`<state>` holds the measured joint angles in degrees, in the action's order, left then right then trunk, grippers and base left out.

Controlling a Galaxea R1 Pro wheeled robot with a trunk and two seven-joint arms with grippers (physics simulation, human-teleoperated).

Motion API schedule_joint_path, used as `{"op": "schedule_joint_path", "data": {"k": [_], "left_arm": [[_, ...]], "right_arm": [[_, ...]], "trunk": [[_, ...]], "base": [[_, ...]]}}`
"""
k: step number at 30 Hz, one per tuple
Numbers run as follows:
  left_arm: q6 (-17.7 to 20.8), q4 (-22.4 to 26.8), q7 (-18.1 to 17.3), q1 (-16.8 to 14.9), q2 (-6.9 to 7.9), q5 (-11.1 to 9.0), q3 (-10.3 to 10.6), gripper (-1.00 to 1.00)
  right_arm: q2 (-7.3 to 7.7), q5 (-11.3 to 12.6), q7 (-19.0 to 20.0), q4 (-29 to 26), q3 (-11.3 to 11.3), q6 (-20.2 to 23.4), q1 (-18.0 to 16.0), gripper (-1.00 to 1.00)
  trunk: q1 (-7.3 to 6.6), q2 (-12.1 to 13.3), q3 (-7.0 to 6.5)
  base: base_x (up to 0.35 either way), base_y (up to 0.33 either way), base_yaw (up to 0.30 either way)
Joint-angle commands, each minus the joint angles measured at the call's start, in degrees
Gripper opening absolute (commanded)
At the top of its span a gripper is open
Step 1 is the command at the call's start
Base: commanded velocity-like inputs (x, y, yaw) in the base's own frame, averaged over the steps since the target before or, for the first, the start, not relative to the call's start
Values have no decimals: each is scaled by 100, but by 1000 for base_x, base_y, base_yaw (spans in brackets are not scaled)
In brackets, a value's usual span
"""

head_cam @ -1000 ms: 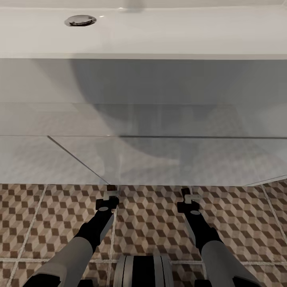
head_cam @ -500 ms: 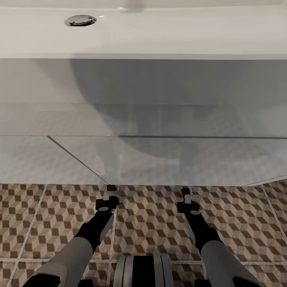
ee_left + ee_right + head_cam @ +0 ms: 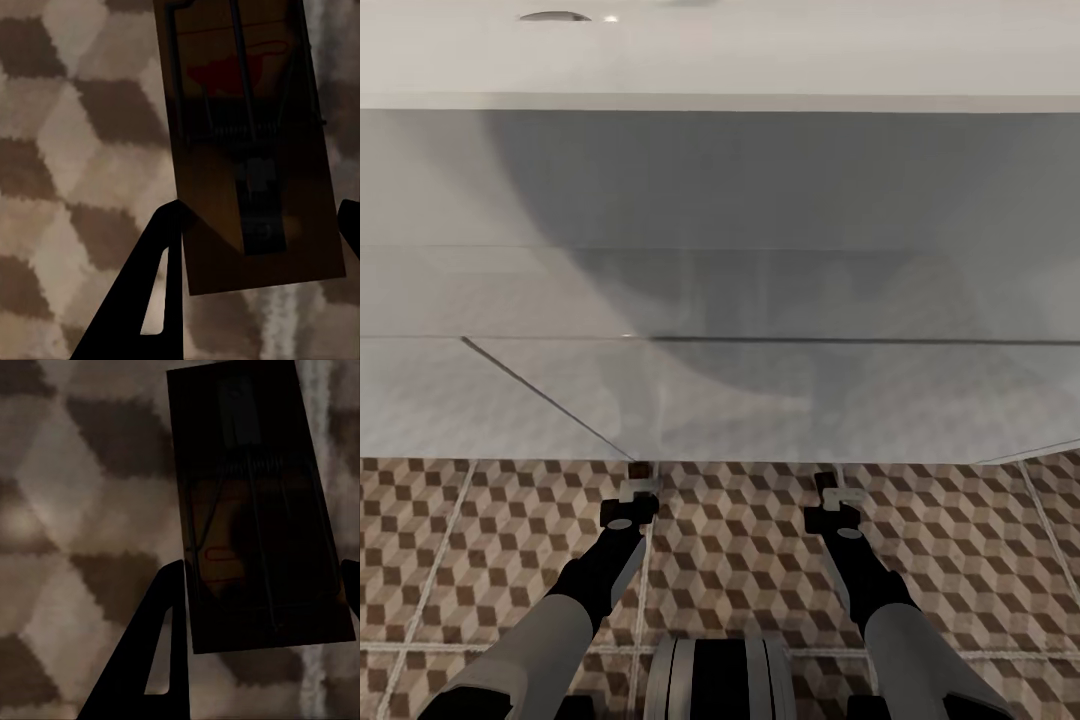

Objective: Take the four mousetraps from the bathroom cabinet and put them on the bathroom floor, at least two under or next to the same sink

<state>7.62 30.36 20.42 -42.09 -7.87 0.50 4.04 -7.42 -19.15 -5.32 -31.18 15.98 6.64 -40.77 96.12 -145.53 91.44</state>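
In the head view both arms reach down over the cube-patterned bathroom floor (image 3: 480,540), right at the foot of the white sink (image 3: 720,300), whose basin is cut off by the frame's upper edge. The left gripper (image 3: 641,482) pinches a mousetrap (image 3: 641,469), seen there only as a tiny dark speck. The left wrist view shows that mousetrap (image 3: 251,142) clamped between the dark fingers (image 3: 150,300), its far end cut off. The right gripper (image 3: 828,487) likewise grips the other mousetrap (image 3: 259,506), dim and shadowed, its metal parts hard to make out.
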Motion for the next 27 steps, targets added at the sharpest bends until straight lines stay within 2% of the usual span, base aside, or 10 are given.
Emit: {"op": "schedule_joint_path", "data": {"k": [1,27], "left_arm": [[47,11,43,0,4,11,35,-100],[44,6,50,0,4,11,35,-100]], "right_arm": [[-9,-54,5,-11,28,30,-1,-100],[-14,-54,4,-11,18,0,-1,-100]], "trunk": [[-1,-1,3],[-1,-1,3]], "base": [[0,0,0],[0,0,0]]}}
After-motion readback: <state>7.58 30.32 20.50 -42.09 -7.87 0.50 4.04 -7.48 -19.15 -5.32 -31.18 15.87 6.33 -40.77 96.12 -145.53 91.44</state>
